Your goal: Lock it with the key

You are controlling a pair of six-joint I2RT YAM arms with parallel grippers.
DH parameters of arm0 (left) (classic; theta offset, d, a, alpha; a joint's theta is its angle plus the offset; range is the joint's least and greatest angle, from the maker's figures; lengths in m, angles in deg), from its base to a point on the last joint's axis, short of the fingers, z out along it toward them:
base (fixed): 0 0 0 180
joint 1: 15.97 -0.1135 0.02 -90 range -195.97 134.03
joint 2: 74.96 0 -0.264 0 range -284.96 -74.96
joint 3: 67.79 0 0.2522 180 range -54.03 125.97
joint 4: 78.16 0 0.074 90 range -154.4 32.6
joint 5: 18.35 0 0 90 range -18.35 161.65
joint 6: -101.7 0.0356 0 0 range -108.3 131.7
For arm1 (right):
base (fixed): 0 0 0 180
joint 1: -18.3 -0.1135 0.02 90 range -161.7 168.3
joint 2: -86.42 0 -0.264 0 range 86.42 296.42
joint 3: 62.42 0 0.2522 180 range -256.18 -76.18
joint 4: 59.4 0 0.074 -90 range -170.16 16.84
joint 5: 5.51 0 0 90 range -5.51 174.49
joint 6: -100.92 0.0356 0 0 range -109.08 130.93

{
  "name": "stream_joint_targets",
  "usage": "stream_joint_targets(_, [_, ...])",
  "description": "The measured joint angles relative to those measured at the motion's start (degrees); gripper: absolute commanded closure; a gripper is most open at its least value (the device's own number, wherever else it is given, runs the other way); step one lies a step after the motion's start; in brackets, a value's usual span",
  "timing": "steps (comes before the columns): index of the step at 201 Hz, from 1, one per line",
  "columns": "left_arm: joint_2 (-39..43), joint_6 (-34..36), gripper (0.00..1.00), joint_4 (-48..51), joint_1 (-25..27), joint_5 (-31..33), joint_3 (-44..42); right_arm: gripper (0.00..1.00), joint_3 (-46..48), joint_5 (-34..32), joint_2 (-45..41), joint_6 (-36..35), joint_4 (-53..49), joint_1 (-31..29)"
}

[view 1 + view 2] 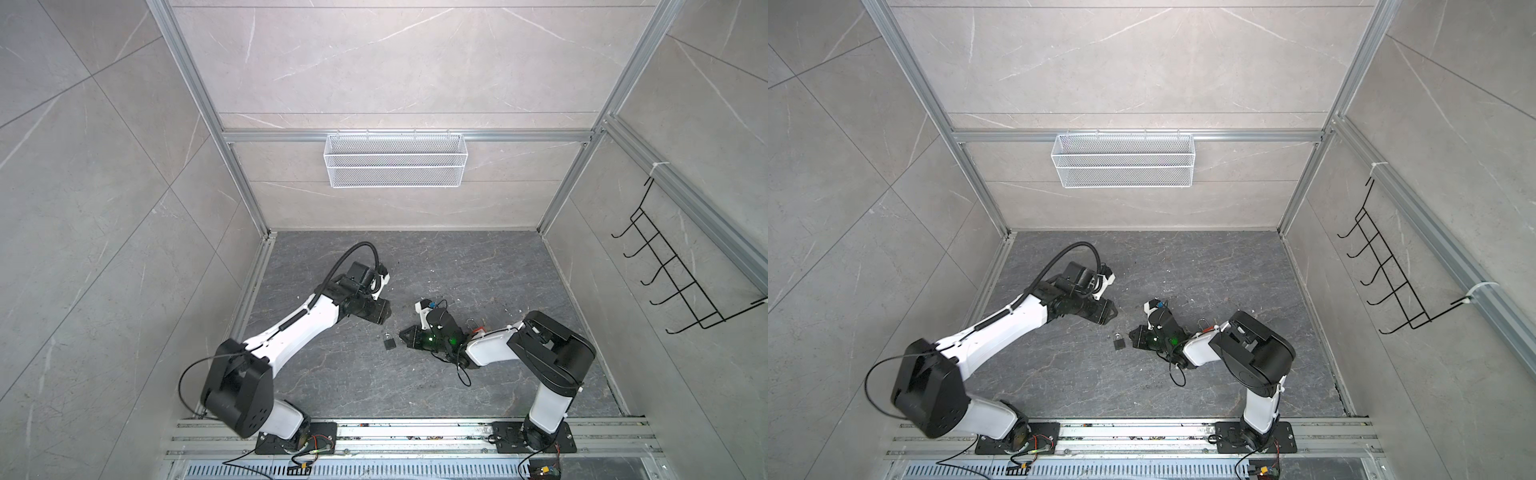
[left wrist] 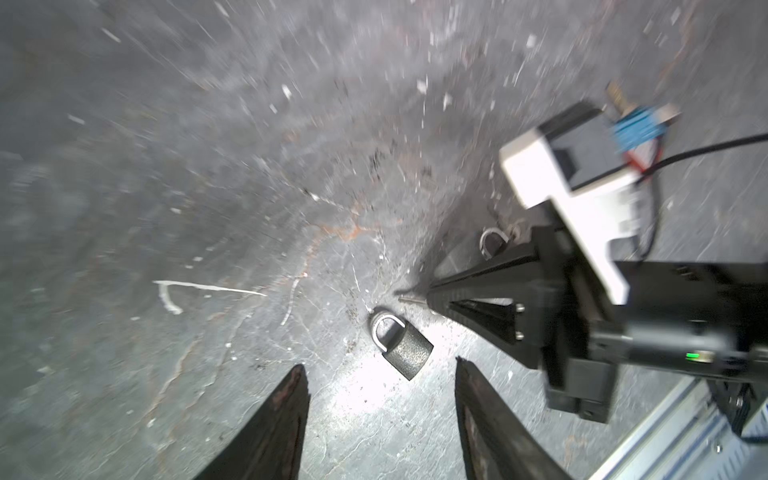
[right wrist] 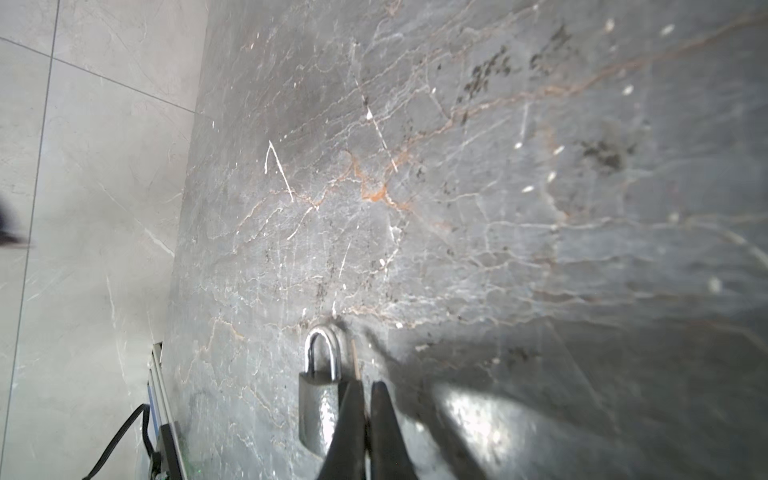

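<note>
A small grey padlock (image 1: 389,341) (image 1: 1119,341) with a silver shackle lies flat on the dark stone floor between the two arms. My right gripper (image 1: 402,333) (image 3: 368,386) is shut on the key (image 3: 355,359). Its thin blade pokes out past the fingertips, right beside the padlock (image 3: 318,409) and along the shackle. In the left wrist view the key tip (image 2: 410,297) points just past the padlock (image 2: 405,347). My left gripper (image 2: 380,365) (image 1: 384,311) hovers open a little behind the padlock, holding nothing.
A second padlock (image 1: 471,323) with a red piece lies behind the right arm's wrist. A white mesh basket (image 1: 395,160) hangs on the back wall and a black hook rack (image 1: 681,274) on the right wall. Aluminium rails (image 1: 415,432) run along the front.
</note>
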State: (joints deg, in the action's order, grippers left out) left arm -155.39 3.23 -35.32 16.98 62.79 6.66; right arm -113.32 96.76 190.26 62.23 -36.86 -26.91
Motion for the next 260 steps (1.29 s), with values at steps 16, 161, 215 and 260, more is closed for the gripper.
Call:
stream_joint_targets(16, [5.7,-2.8,0.41,-4.0,0.0,1.1,-4.4,1.00,-0.3,-0.6,0.0,0.4,0.0,-0.3])
stream_joint_targets(161, [11.5,-8.3,0.41,-13.4,0.0,1.5,-12.8,0.80,-2.5,-6.8,0.9,2.3,-2.1,-3.4])
stream_joint_targets(215, [11.5,-9.0,0.39,-14.6,0.0,3.4,-15.1,0.75,-1.1,-11.3,-11.3,-3.3,-11.0,-3.5])
stream_joint_targets(260, [12.7,-12.1,0.01,-17.2,0.0,9.5,-18.8,0.37,-1.0,-17.6,-26.4,-15.0,-24.7,-3.5])
